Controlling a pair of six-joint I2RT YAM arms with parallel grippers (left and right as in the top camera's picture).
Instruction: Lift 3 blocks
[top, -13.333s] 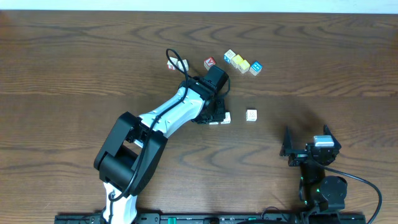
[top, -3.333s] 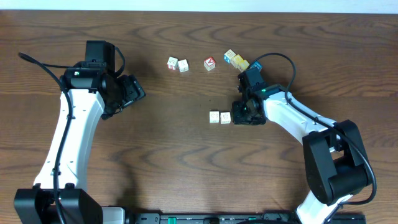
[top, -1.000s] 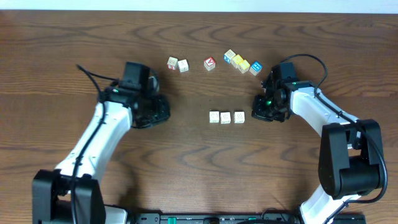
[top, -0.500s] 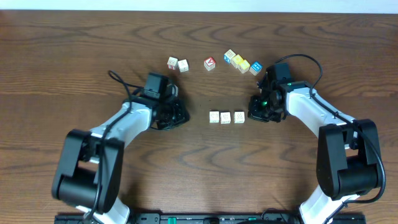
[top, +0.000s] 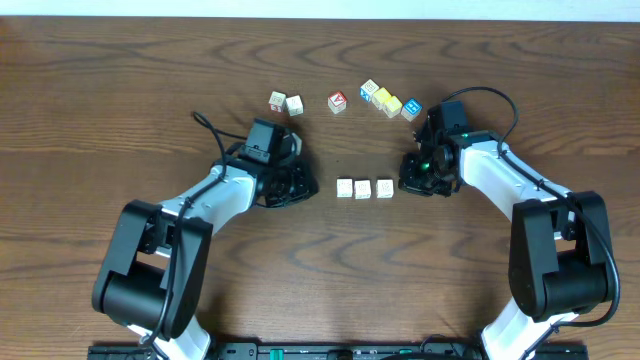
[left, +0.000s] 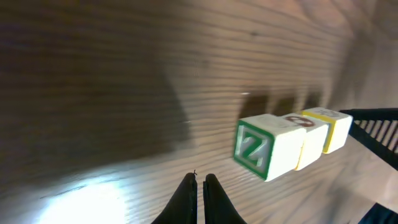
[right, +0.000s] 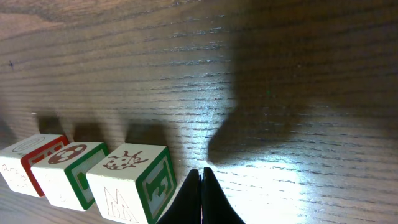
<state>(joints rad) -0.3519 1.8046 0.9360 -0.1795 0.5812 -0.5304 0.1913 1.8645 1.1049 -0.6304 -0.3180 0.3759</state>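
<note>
**Q:** Fingers (left: 185, 204) of the left gripper (left: 198, 182): condition?
**A:** Pressed together tip to tip, with nothing between them. The right gripper (right: 200, 176) matches: fingers clenched, empty.

**Q:** What is obscured?
**A:** Both wrist views cut the fingers off at the lower frame edge. From overhead, the fingertips sit under the gripper bodies and cannot be made out. The left wrist view is blurred. A dark ribbed shape at its right edge, beyond the blocks (top: 363, 188), is cut off and cannot be identified.

**Q:** Location of the blocks relative to the fingers?
**A:** The three blocks stand in one straight row on the table (top: 120, 80), with small gaps between them. The left gripper points at one end of the row, near it, with a bare strip of wood between. The right gripper points at the opposite end, its tips just beside the end block; contact cannot be confirmed. The row lies between the two grippers.

**Q:** Materials and form?
**A:**
- **Blocks:** small cream cubes with square edges. The faces are printed with green, red or yellow frames, letters and small drawings.
- **Fingers:** thin, dark, tapering.
- **Table:** brown wood with pronounced grain and glare patches close to the fingertips.
- **Beyond the row, on the side away from the arm bases:** several further cubes (top: 337, 102) lie scattered, some with red, blue or yellow faces.
</note>
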